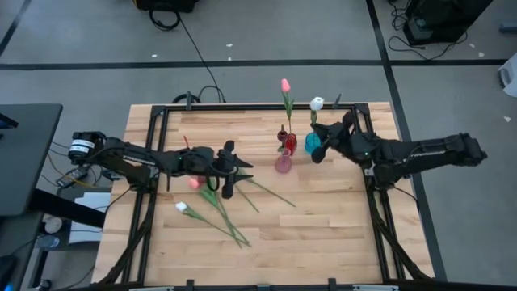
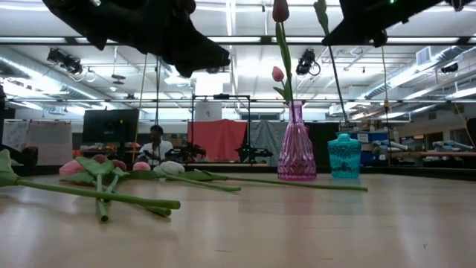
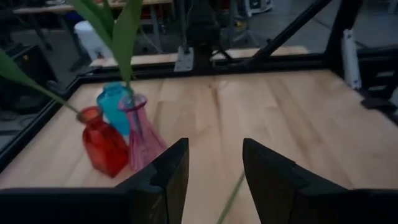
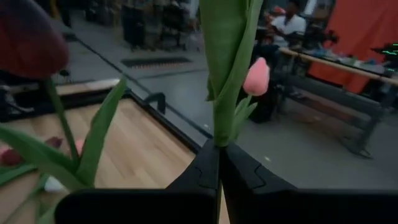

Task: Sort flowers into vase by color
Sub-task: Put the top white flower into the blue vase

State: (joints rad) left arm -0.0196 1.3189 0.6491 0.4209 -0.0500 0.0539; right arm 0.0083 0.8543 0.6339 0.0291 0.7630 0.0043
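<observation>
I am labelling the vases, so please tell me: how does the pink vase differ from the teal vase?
The pink vase is tall, with a narrow neck flaring to a wide base; the teal vase is shorter and squat. The pink vase holds a dark red tulip; in the low view, the stem over the teal vase hangs from the right end effector, shut on it. Both are coloured glass, standing upright and close together.

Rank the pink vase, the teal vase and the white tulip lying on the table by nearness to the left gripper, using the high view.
1. White tulip: lying on the table just below and left of the left gripper.
2. Pink vase: to the gripper's right, mid-table.
3. Teal vase: farther right, beside the right gripper.

The tulip and the pink vase are fairly close to call.
</observation>
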